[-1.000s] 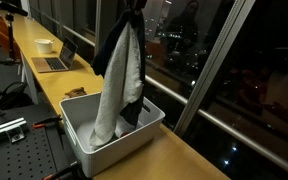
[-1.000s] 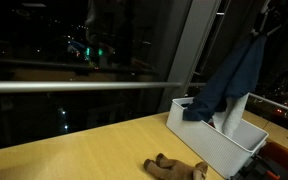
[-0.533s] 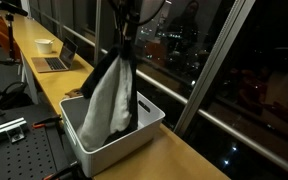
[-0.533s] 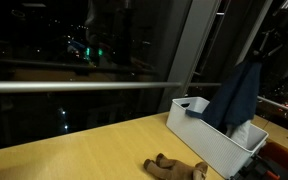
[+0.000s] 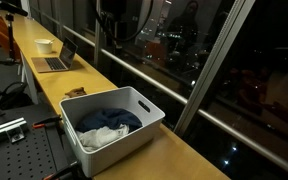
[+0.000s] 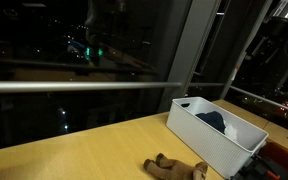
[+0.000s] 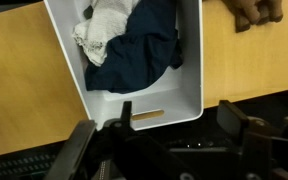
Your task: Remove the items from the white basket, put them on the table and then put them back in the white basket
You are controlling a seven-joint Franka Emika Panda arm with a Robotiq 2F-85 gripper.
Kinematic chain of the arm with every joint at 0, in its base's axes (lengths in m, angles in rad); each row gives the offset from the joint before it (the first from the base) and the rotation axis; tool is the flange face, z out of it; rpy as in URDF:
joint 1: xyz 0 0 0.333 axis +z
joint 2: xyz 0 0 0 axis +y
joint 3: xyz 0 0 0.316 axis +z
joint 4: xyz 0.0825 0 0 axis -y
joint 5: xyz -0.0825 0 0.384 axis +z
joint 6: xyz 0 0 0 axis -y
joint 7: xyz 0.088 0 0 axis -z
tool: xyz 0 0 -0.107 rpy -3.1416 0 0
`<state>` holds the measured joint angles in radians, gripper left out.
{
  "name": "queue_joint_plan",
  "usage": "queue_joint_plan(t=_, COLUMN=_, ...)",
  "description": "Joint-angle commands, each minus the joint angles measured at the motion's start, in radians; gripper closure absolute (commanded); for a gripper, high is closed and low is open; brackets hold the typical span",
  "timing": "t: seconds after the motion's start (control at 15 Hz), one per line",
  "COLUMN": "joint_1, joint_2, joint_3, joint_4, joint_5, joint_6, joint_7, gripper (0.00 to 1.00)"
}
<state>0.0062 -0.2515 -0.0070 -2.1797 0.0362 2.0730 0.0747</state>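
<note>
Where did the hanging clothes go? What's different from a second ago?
The gripper let go. The blue cloth and the white cloth that hung from its jaws dropped down into the basket. The jaws now stand open and empty above it. The basket and the brown toy stayed put.

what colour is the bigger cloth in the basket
The cloth is dark navy blue, clearest in the wrist view.
</note>
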Motion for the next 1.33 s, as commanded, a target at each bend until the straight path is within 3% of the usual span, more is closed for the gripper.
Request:
queue_joint_plan(t=0.0, joint_1=0.047, joint_2=0.018, joint_3=0.053, joint_4=-0.044, joint_5=0.034, joint_6=0.062, joint_7=0.008, gripper=0.00)
queue_joint_plan(t=0.27, joint_1=0.116, joint_2=0.111, joint_3=0.146, joint_4=-0.099, joint_5=0.007, joint_6=0.167, joint_7=0.054, gripper=0.00)
queue_joint_plan(t=0.6, joint_1=0.192, joint_2=0.297, joint_3=0.238, joint_4=-0.111, joint_5=-0.104, joint_6=0.308, joint_7=0.155, gripper=0.00)
queue_joint_plan(t=1.27, joint_1=0.334, joint_2=0.510, joint_3=0.224, joint_4=-0.028, joint_5=-0.376, joint_6=0.327, joint_7=0.354, gripper=0.00)
